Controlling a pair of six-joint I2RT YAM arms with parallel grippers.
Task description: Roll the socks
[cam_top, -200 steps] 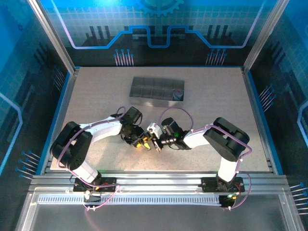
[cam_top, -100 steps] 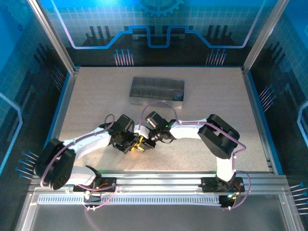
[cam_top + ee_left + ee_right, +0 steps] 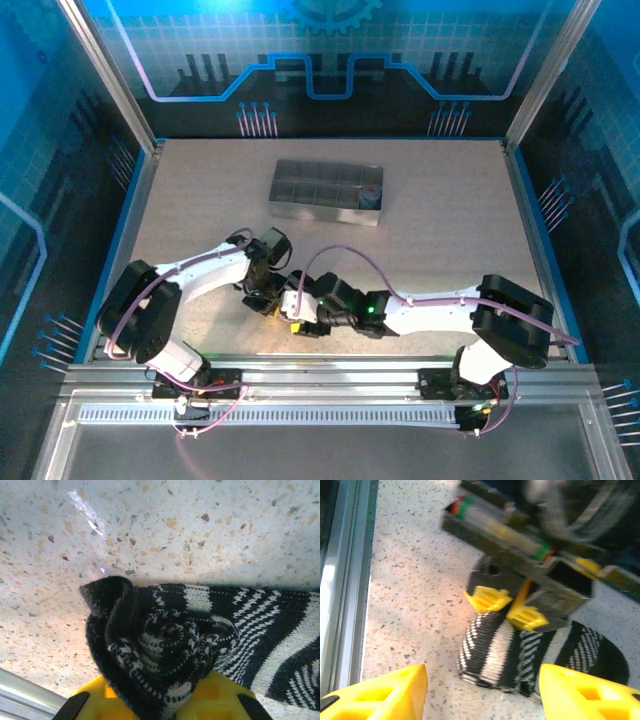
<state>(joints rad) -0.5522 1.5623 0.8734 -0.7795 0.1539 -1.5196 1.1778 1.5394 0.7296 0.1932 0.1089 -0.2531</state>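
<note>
The black-and-white striped sock (image 3: 165,645) lies on the speckled table with one end wound into a tight roll. Its unrolled part (image 3: 285,630) stretches to the right. My left gripper (image 3: 160,705) is shut on that rolled end, yellow fingers (image 3: 222,697) pressed against both sides. In the right wrist view the sock (image 3: 515,655) lies a little beyond my right gripper (image 3: 482,695), which stands open and apart from it. The left gripper (image 3: 507,609) pinches the sock from above there. From overhead, both grippers meet at the sock (image 3: 287,303) near the table's front middle.
A grey compartment tray (image 3: 300,192) stands at the back centre, with a small bluish bundle (image 3: 372,197) in its right end compartment. The aluminium front rail (image 3: 347,580) runs close on the right gripper's left side.
My right gripper has let go, opened wide and drawn back toward the near edge, its arm stretching out low. The left gripper finished closing and stays on the rolled end.
</note>
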